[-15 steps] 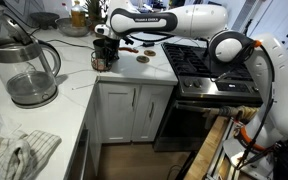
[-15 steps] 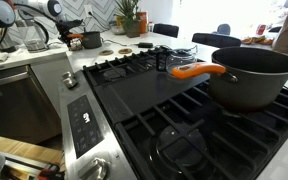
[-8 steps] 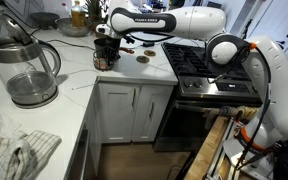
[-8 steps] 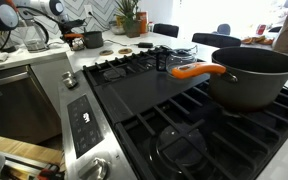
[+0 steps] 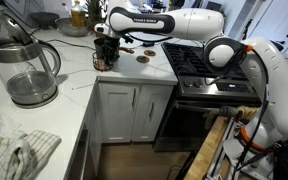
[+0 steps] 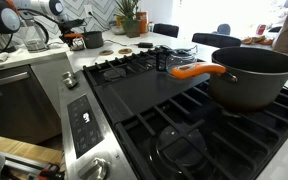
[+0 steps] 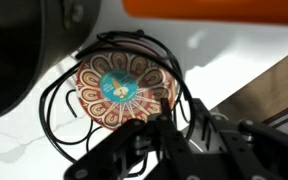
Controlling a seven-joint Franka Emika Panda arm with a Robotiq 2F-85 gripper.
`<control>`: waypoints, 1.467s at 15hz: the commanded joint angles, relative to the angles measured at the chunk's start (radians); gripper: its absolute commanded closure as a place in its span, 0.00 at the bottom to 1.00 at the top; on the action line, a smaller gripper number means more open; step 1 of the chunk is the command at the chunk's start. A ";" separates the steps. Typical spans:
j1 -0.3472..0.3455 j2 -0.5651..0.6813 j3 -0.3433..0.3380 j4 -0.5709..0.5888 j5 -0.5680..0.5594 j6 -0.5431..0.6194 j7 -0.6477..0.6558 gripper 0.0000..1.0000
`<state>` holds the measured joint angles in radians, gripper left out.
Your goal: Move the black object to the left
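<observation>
I'm looking at a white kitchen countertop point(image 5: 79, 95) with a glass kettle point(image 5: 22, 68), a crumpled cloth point(image 5: 19, 150) and a gas stove point(image 5: 209, 68) beside it; the black object point(image 5: 104, 63) is short, wide and matte, standing on the counter between kettle and stove, near a tan disc point(image 5: 142, 59). The gripper point(image 5: 105, 46) sits right beside it (I cannot tell how wide the jaws are); only an exterior view shows a big pan point(image 6: 254, 75) with an orange handle, and only the wrist view shows a patterned round plate point(image 7: 119, 88) inside a wire frame.

Orange-handled pot point(image 6: 259, 78) on stove grates point(image 6: 179, 140)
</observation>
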<state>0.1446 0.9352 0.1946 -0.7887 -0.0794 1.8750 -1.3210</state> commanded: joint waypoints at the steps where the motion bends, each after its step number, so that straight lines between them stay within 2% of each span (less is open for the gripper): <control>1: 0.018 0.034 -0.012 0.068 -0.021 -0.018 -0.003 0.40; 5: 0.040 0.002 -0.015 0.072 -0.018 -0.055 0.075 0.09; 7: 0.052 -0.016 -0.020 0.074 -0.019 -0.080 0.135 0.00; 12: 0.078 -0.079 -0.066 0.060 -0.053 -0.039 0.369 0.00; 14: 0.082 -0.126 -0.086 0.042 -0.059 -0.106 0.473 0.00; 18: 0.071 -0.233 -0.082 -0.013 -0.026 -0.288 0.634 0.00; 22: 0.054 -0.344 -0.089 -0.112 -0.020 -0.336 0.828 0.00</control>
<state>0.2135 0.7060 0.1218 -0.7532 -0.1162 1.5553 -0.6202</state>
